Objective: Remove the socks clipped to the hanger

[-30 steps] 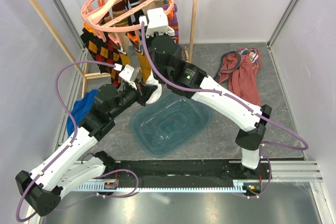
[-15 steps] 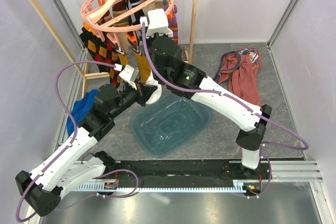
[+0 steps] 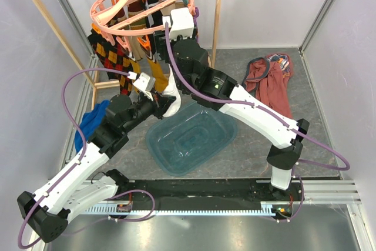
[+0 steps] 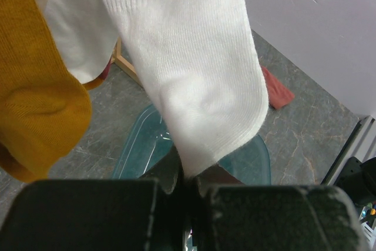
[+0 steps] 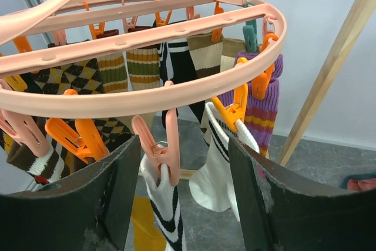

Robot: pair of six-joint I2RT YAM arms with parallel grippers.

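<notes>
My left gripper (image 4: 188, 187) is pinched on the toe of a white sock (image 4: 194, 86). My right gripper (image 5: 183, 195) stands spread either side of a pink clip (image 5: 157, 145) under the hanger (image 5: 147, 97), where the other socks (image 5: 141, 66) hang clipped.

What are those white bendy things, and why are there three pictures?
They are two robot arms with pincher hands. One picture looks down from above; the other two come from little cameras on each wrist. The left gripper is pinched shut on the toe of a white sock. The right gripper is open around a pink clip on the round pink hanger, where many socks hang. On the table lie a see-through blue-green tub, a dark red garment and a blue cloth.
</notes>
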